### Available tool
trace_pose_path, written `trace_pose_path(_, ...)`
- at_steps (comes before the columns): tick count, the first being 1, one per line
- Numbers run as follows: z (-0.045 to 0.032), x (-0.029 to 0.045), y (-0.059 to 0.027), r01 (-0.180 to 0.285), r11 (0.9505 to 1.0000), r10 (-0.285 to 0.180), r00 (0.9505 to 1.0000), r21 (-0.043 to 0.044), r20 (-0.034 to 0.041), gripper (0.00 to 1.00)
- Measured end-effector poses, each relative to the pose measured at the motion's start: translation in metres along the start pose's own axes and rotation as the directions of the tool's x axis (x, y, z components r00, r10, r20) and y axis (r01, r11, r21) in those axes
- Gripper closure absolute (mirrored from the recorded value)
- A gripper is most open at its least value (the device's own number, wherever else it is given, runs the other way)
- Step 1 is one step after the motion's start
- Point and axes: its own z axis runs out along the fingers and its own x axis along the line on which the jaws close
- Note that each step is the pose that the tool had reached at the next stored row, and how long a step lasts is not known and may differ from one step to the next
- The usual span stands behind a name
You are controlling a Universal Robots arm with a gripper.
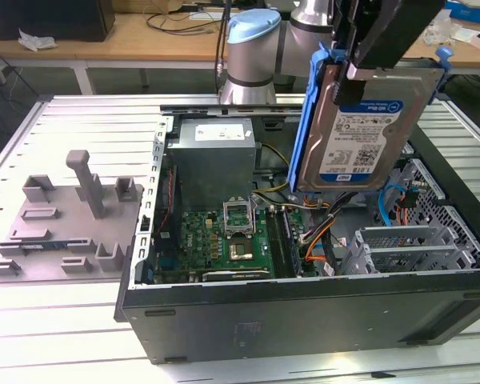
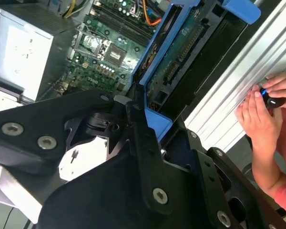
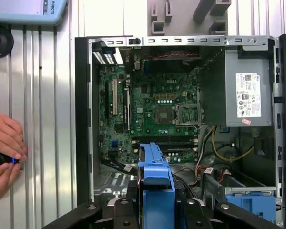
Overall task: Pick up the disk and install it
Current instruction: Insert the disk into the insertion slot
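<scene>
- Black robot gripper [image 1: 354,74] at the end of the arm, holding the upper edge of the disk
- Flat rectangular silver-grey disk [image 1: 360,132] with a blue-and-white label, framed by a blue plastic carrier, held nearly upright and slightly tilted in the air
- Hangs above the open inside of the case, toward the exterior view's right, label facing the exterior camera
- In both wrist views, blue carrier edge of the disk [image 2: 155,67] [image 3: 156,183] gripped between the dark gripper parts
- Below, a black desktop computer case [image 1: 304,320] lying on its side with the side panel off
- Inside it, a green motherboard [image 1: 224,236] with an open processor socket, a grey metal power supply box [image 1: 212,160], and orange, yellow and black cables
- Perforated silver metal drive cage [image 1: 432,232] inside the case at the exterior view's right, close below the disk
- Grey plastic fixture plate [image 1: 64,224] with upright posts, right beside the case at the exterior view's left
- All resting on a ribbed aluminium table [image 1: 64,128]
- A person's hands [image 3: 5,143] beside the case in both wrist views, holding a small dark object with a blue light
</scene>
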Motion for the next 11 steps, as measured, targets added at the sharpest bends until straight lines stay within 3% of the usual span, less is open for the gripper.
trace_pose_path(3,0.0005,0.0083,-0.0004,0.000,1.0000,0.000,0.9999,0.0091,0.0101,0.64)
trace_pose_path(8,0.0015,0.0220,-0.0006,0.001,1.0000,-0.001,0.9988,0.0084,0.0482,0.64)
trace_pose_path(11,0.0016,0.0232,-0.0006,0.001,1.0000,-0.001,0.9987,0.0083,0.0503,0.64)
